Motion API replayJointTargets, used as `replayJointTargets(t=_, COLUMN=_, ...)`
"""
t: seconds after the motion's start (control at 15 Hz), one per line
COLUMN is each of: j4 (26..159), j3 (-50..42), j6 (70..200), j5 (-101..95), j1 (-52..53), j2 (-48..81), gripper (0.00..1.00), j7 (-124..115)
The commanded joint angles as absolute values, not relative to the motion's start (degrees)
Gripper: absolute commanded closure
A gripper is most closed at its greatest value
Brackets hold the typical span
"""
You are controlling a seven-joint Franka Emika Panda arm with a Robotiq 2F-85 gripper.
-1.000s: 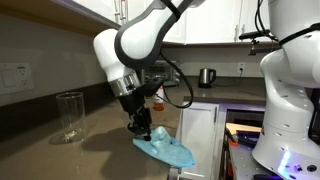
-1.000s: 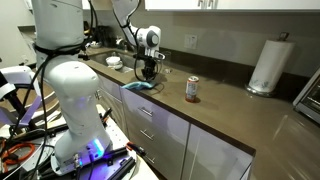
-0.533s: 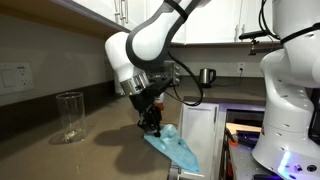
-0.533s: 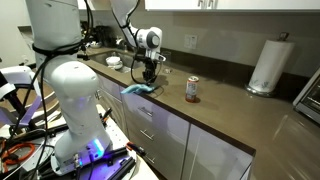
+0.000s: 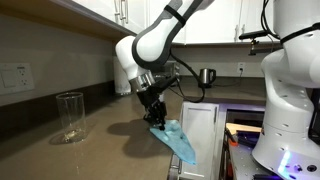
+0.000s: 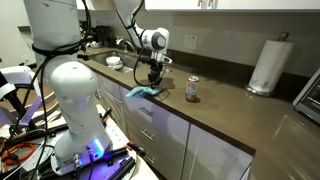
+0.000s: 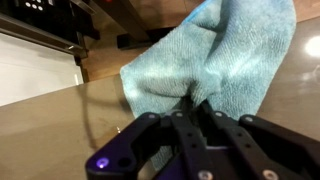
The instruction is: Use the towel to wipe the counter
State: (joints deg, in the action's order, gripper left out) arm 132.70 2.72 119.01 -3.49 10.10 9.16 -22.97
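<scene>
A light blue towel (image 5: 177,140) lies on the brown counter (image 5: 90,150) near its front edge; it also shows in an exterior view (image 6: 141,92) and fills the upper part of the wrist view (image 7: 215,60). My gripper (image 5: 157,121) points down onto the towel's near end and is shut on a bunch of its cloth, seen pinched between the fingers in the wrist view (image 7: 192,108). The towel trails from the gripper across the counter surface, and its far end hangs a little over the counter edge.
A clear glass (image 5: 69,116) stands on the counter. A red can (image 6: 192,89) and a paper towel roll (image 6: 268,66) stand further along. A kettle (image 5: 206,76), a bowl (image 6: 114,62) and a white robot base (image 6: 75,150) beside the counter are in view.
My gripper has dragged the towel along the counter, moving rightward in both exterior views, away from the glass and toward the can.
</scene>
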Motion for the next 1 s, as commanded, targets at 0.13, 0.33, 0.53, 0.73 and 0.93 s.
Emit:
replayJointTargets(t=0.13, j4=132.6, j3=2.8, j6=118.7, j5=-3.9, j1=8.9, j2=9.1, gripper=0.91, j7=-23.1)
replayJointTargets(t=0.33, j4=132.6, j3=2.8, j6=118.6, j5=-3.9, j1=8.9, j2=9.1, gripper=0.91, j7=-23.1)
replayJointTargets(t=0.53, j4=132.1, j3=2.4, j6=117.9, j5=-5.0, j1=8.9, j2=9.4, gripper=0.96, j7=-24.7)
replayJointTargets(t=0.73, j4=131.2, j3=1.5, j6=117.0, j5=-9.2, j1=9.0, j2=9.6, gripper=0.96, j7=-27.1)
replayJointTargets(t=0.93, j4=131.4, j3=0.6, j6=117.5, j5=-14.0, j1=9.1, j2=9.2, gripper=0.95, j7=-30.7)
